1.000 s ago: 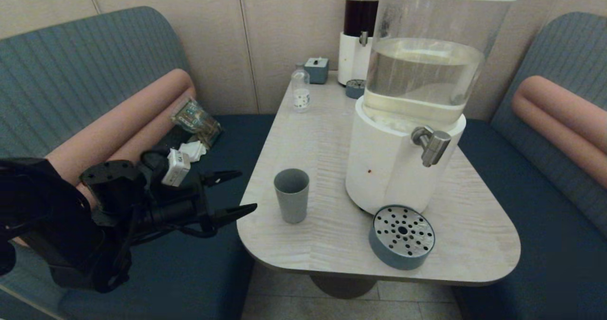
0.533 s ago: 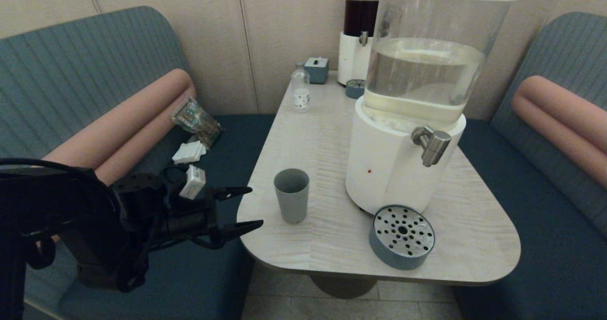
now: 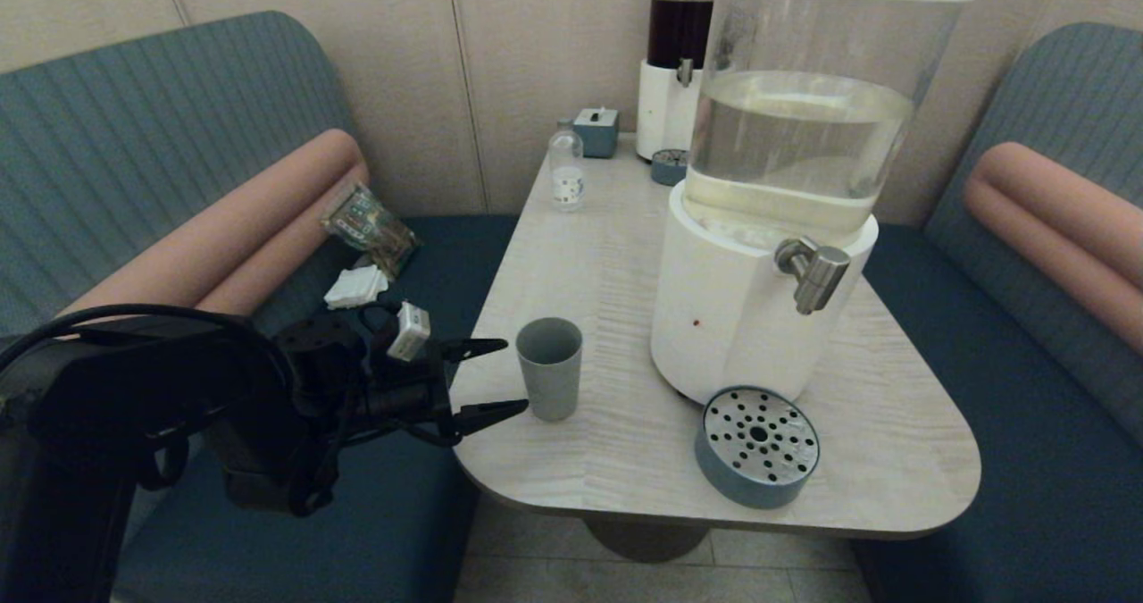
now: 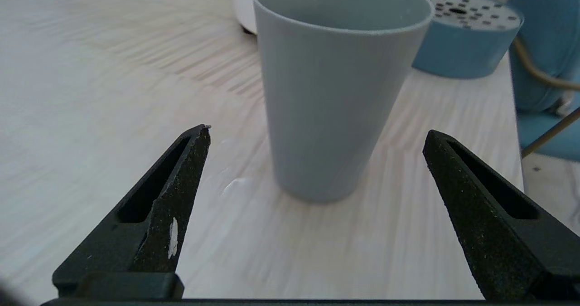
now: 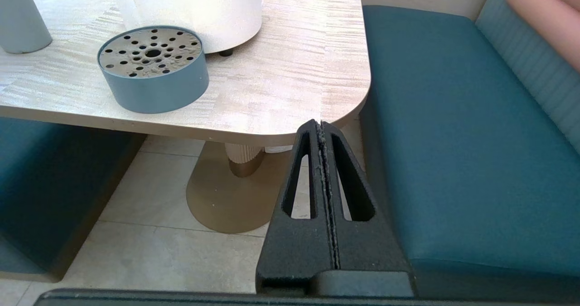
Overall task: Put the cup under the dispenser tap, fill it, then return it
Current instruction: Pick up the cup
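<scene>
Standing upright near the counter's (image 3: 625, 255) left edge: the cup (image 3: 548, 367), small, plain grey-blue, matte, no handle, wider at the top than at the bottom, nothing seen inside. Sitting well left of the tap (image 3: 813, 272) and not under it. Poking out from the white base of the big clear tank (image 3: 804, 129) with pale liquid: the tap, short and shiny steel. Lying below the tap by the front edge: a round blue tray (image 3: 756, 447) with a holed metal top.

Hovering just left of the cup, low over the counter's edge: the left gripper (image 3: 494, 376), jaws spread wide, one tip on each side of the cup's line, not touching it, gripping nothing. Hanging low beside the counter's right corner, over the floor: the right gripper (image 5: 321, 125), jaws pressed together, gripping nothing.
</scene>
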{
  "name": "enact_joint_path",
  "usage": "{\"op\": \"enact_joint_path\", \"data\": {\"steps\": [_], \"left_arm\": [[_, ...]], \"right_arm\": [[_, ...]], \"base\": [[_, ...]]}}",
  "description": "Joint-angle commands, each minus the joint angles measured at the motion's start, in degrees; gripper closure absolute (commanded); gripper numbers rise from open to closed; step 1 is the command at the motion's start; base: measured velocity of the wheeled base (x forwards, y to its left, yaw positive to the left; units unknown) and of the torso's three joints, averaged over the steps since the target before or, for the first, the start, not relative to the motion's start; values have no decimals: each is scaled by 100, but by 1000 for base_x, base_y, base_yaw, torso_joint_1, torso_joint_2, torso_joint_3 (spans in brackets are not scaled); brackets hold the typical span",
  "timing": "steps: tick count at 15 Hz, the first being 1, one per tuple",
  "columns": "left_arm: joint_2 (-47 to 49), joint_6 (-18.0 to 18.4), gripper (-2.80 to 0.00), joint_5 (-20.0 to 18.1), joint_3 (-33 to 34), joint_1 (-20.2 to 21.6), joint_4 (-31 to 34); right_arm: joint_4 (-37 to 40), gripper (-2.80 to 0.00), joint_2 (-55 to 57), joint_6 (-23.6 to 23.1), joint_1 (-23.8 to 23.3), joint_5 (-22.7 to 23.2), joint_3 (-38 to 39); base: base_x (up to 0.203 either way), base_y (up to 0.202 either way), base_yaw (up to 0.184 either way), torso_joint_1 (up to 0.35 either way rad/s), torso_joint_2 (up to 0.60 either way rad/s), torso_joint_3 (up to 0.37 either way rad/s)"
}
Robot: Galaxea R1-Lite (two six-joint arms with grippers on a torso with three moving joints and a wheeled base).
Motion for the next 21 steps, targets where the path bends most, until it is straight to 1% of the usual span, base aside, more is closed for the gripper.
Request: {"op": "enact_joint_path", "data": {"steps": [1, 4, 6, 9, 13, 14, 15, 17, 21], "left_arm": [[63, -87, -280, 41, -146, -250, -49], [322, -136, -280, 249, -573, -417, -49], [471, -290, -280, 413, -775, -570, -49], [695, -374, -280, 602, -1129, -667, -49], [834, -553, -280, 948, -1348, -783, -49], [844, -553, 0, 1078, -1434, -790, -49], [859, -553, 0, 1148, -1514, -794, -49], [842, -563, 0, 1169, -1498, -794, -49], [555, -545, 0, 1169, -1225, -804, -49]], "right_arm": [[-5, 0, 6, -5, 1, 4, 79], [-5, 0, 6, -5, 1, -2, 79], [-5, 0, 6, -5, 1, 4, 80], [-5, 0, 6, -5, 1, 4, 88], [-5, 0, 6, -5, 1, 4, 80], [-5, 0, 6, -5, 1, 4, 79], [-5, 0, 6, -5, 1, -2, 79], [-5, 0, 6, -5, 1, 4, 87], [-5, 0, 6, -5, 1, 2, 88]], "base": [[0, 0, 0, 0, 0, 0], [0, 0, 0, 0, 0, 0], [0, 0, 0, 0, 0, 0], [0, 0, 0, 0, 0, 0], [0, 0, 0, 0, 0, 0], [0, 0, 0, 0, 0, 0], [0, 0, 0, 0, 0, 0], [0, 0, 0, 0, 0, 0], [0, 0, 0, 0, 0, 0]]}}
